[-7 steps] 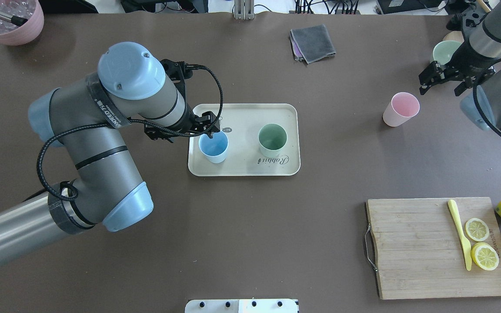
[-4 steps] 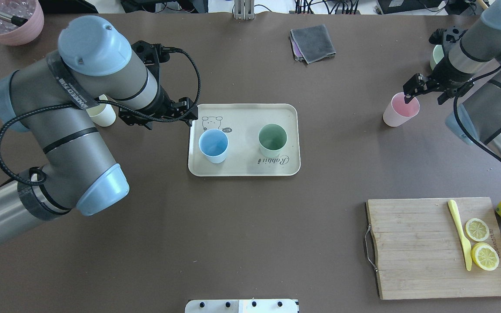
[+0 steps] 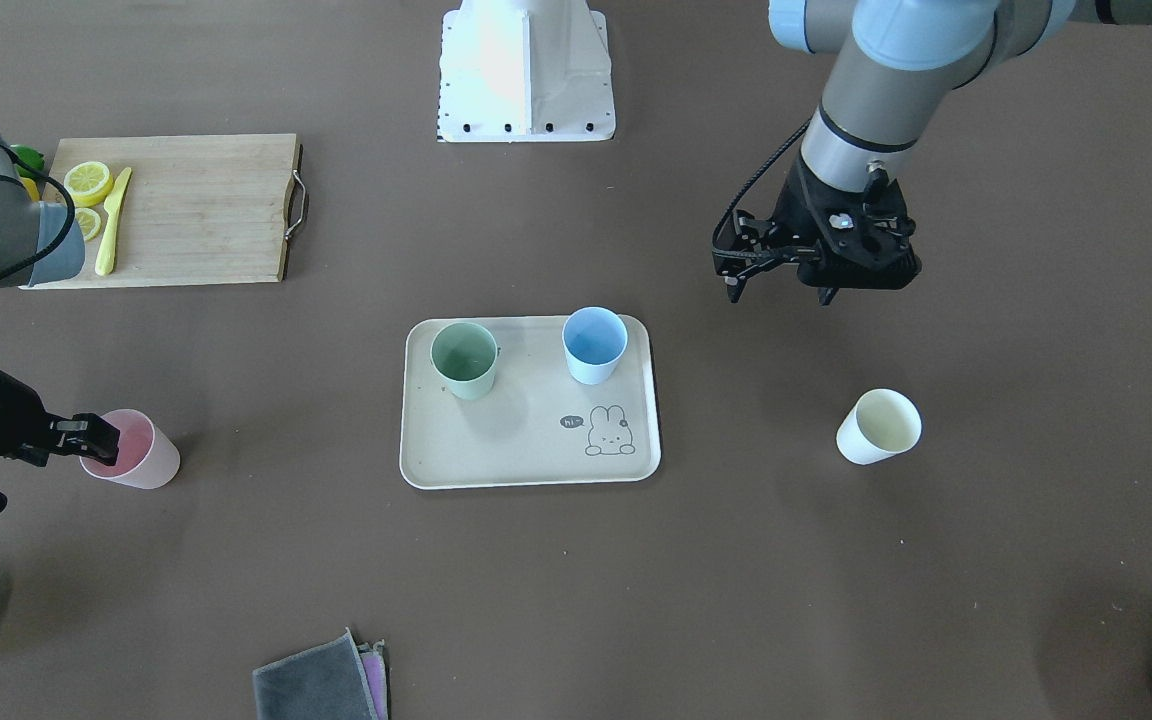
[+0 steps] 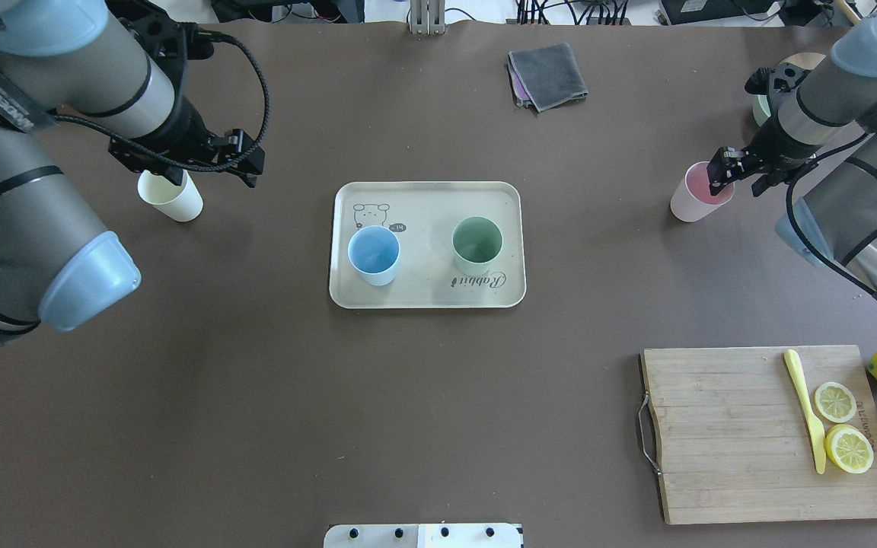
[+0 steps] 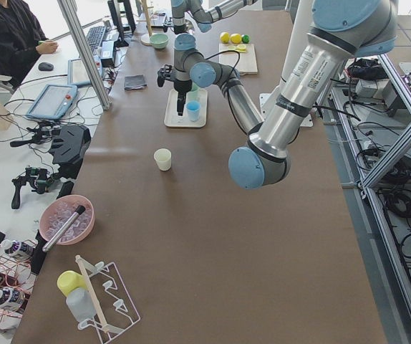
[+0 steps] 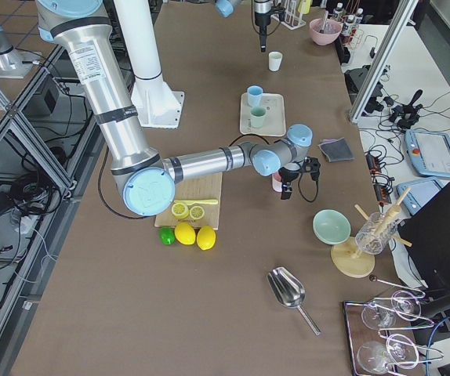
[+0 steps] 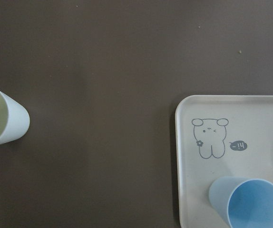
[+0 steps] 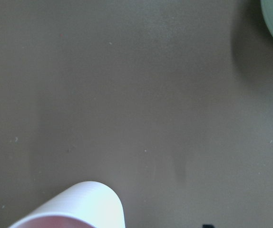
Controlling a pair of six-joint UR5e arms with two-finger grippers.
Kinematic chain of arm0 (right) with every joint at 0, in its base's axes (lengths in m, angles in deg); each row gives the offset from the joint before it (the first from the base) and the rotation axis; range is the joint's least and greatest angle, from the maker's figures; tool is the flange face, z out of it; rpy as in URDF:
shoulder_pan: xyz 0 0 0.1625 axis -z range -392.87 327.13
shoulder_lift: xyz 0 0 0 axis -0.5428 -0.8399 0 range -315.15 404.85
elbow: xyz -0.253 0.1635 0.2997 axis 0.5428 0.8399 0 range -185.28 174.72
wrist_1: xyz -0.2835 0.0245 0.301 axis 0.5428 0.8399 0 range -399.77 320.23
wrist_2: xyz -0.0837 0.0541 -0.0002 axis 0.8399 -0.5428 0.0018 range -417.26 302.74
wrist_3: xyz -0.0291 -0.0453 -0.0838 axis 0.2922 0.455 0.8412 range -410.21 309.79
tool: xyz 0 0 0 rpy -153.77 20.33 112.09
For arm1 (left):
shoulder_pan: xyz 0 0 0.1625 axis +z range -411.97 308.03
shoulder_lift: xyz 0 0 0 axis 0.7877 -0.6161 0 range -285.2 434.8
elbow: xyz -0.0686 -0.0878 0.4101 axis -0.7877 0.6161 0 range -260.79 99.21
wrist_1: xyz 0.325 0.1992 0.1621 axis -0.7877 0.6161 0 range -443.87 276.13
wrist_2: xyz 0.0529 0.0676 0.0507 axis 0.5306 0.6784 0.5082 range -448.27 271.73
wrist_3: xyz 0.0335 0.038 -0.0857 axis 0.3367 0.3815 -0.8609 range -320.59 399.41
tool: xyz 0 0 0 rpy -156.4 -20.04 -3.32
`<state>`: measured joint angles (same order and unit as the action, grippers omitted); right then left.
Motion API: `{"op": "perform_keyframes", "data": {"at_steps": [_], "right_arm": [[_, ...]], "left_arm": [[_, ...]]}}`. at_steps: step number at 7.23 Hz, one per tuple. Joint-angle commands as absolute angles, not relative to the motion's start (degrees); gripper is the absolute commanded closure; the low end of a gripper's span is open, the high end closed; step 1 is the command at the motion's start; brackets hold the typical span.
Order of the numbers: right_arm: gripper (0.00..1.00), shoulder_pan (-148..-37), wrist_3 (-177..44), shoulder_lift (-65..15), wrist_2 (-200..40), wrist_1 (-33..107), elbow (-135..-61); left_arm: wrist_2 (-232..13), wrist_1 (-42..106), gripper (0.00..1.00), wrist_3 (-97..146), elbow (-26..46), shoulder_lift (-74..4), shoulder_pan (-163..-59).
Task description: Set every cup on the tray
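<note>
Blue cup [image 4: 373,255] now stands released on the tray [image 4: 423,199] beside the green cup [image 4: 476,245]. Left gripper [image 3: 778,292], jaws wide, has swung towards the cream cup [image 4: 176,202]. Right gripper [image 4: 735,183] apparently straddles the pink cup [image 4: 693,199] rim, unclosed. Two cups remain on the table [image 4: 408,418].

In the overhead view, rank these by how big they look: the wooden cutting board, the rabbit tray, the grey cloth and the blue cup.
1. cutting board
2. tray
3. grey cloth
4. blue cup

The last two are the closest call; the cup stands taller, so it is a little nearer the camera, yet it still looks smaller.
</note>
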<state>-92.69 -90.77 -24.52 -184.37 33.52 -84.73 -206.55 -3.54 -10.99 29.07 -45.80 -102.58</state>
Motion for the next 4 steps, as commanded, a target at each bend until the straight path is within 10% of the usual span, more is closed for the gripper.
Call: {"op": "perform_keyframes", "data": {"at_steps": [1, 4], "right_arm": [[1.00, -92.03, -90.91, -23.80, -184.88, 33.27, -85.26], [1.00, -92.28, -91.08, -22.66, -188.55, 32.83, -86.66]], "left_arm": [[-211.12, -4.94, 0.02, -0.45, 29.08, -42.71, -110.21], [-212.28, -4.51, 0.02, 10.99, 26.01, -39.90, -113.75]]}}
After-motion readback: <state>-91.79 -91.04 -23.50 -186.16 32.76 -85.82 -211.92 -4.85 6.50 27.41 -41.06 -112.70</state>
